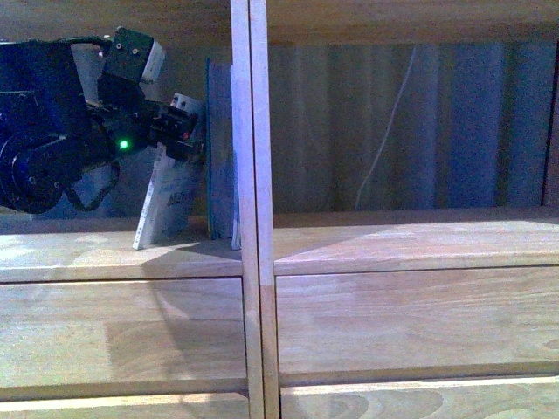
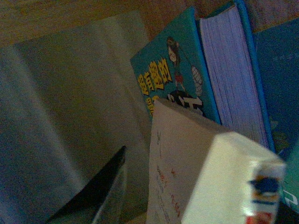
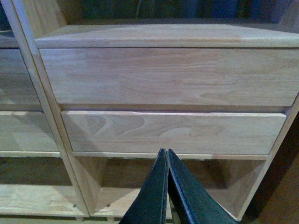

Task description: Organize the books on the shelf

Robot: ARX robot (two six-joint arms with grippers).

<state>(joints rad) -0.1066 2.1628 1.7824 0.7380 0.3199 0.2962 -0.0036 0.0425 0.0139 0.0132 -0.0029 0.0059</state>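
In the shelf's [image 1: 249, 253] left compartment, a pale paperback [image 1: 170, 202] leans tilted on the board. Just right of it, teal-edged books [image 1: 220, 157] stand upright against the divider. My left gripper [image 1: 179, 127] is open at the paperback's upper part. In the left wrist view the paperback [image 2: 187, 172] with its red-and-white spine [image 2: 265, 191] fills the foreground beside one dark finger [image 2: 100, 191]; the other finger is hidden. Behind it are a teal book with yellow characters [image 2: 173, 79] and a thick blue book [image 2: 233, 79]. My right gripper [image 3: 166, 156] is shut and holds nothing, low in front of the drawers.
The vertical wooden divider [image 1: 250, 131] runs between the two compartments. The right compartment [image 1: 410, 227] shows only a curtain and a thin white cord [image 1: 384, 140] behind. Plain drawer fronts [image 3: 163, 79] lie below the board, with a lower open bay [image 3: 163, 186] beneath them.
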